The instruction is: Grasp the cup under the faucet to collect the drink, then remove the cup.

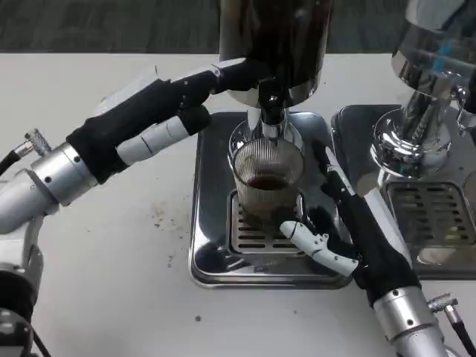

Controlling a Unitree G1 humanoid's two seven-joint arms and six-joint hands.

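Glass cup (268,182): ribbed and clear, standing on the drip tray (216,256) right under the faucet (271,111).
Drink: you have a dark layer low in the cup; filling looks partway.
Right hand (338,223): open beside the cup, not gripping it yet.
Left hand (175,104): fingers reaching to the dispenser (275,44) at the faucet; whether they press anything, you cannot tell.
Left to do: finish filling, then draw the cup away.

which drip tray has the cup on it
The middle tray, under the dark dispenser, holds the cup; the tray on the right has no cup.
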